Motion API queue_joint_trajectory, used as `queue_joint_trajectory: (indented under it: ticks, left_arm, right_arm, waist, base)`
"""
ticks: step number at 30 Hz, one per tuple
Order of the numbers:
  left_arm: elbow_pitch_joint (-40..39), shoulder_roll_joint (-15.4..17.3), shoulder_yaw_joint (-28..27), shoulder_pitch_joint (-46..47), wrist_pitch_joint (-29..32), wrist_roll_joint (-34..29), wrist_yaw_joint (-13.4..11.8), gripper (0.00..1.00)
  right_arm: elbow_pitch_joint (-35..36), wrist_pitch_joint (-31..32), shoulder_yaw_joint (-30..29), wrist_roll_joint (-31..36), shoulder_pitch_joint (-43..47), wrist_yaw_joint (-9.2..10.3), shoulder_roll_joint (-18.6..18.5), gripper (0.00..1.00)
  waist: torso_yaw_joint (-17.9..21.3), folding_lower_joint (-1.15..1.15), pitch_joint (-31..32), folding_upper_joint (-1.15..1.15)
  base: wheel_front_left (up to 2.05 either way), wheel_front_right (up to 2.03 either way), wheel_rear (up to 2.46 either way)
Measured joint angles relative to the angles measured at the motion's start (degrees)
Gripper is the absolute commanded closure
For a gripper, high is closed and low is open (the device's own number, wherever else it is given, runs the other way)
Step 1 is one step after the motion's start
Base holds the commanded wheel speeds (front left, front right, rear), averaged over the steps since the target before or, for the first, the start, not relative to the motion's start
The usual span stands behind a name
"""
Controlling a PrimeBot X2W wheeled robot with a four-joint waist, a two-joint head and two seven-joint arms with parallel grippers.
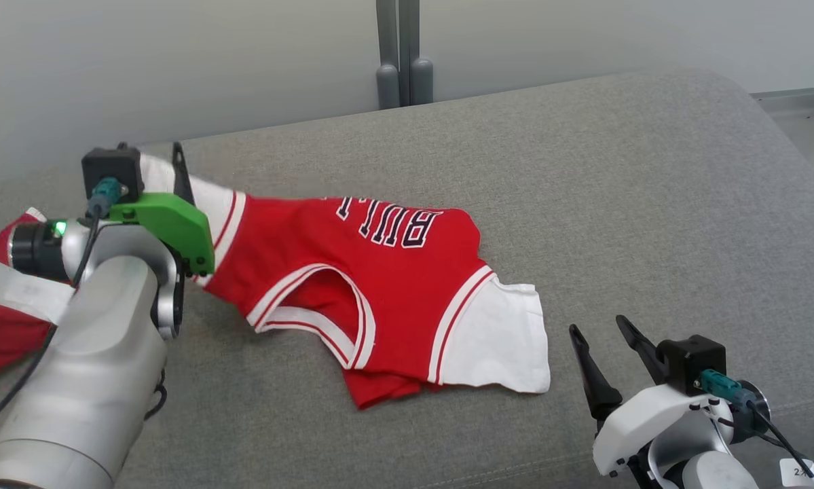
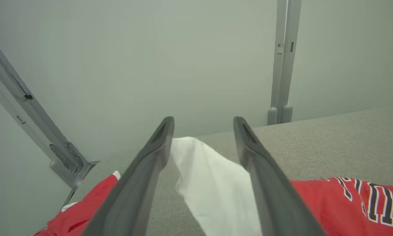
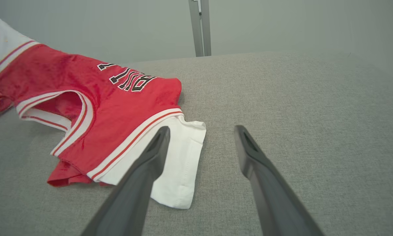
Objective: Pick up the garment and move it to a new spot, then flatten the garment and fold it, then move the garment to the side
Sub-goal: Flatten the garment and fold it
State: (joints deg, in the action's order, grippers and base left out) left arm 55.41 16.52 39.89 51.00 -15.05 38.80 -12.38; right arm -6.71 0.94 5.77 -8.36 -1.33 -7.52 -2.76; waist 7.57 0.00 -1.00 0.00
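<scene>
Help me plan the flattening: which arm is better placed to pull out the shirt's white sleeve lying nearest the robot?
Right. The right gripper, open, sits just beside that sleeve. The left gripper is over at the opposite sleeve of the shirt, open around it.

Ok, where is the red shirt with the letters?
In the head view, the red and white fabric jersey lies rumpled on the grey cushion, left of centre, reaching from the left end effector almost to the right end effector.
</scene>
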Motion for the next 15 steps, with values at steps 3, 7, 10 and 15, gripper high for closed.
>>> queue_joint_trajectory:
  ticks: [3, 7, 10, 15]
  left_arm:
    - [3.21, -1.70, 0.66, -1.43, 2.79, 1.08, 2.56, 0.00]
    - [5.66, -4.66, 1.62, -2.65, 7.15, 2.68, 6.14, 0.00]
    - [5.87, -7.30, 3.36, -3.91, 10.14, 3.15, 9.32, 0.00]
    - [5.26, -9.82, 5.91, -6.80, 13.85, 3.45, 13.70, 0.00]
  right_arm:
    - [0.10, 0.25, 0.07, 0.00, 0.02, 0.00, 0.01, 0.00]
    - [0.22, 0.32, -0.67, -0.01, 0.21, 0.00, 0.00, 0.00]
    - [0.20, 0.31, -0.97, -0.12, 0.56, 0.00, -0.01, 0.00]
    - [-0.16, 0.13, -1.24, -0.67, 0.89, 0.00, 0.00, 0.00]
  waist:
    - [-0.28, 0.00, -0.08, 0.00]
    - [-0.97, 0.00, -0.03, 0.00]
    - [-1.82, 0.00, 0.01, 0.00]
    - [-3.06, 0.00, 0.49, 0.00]
  base:
    - [0.00, 0.00, 0.00]
    - [0.00, 0.00, 0.00]
    - [0.00, 0.00, 0.00]
    - [0.00, 0.00, 0.00]
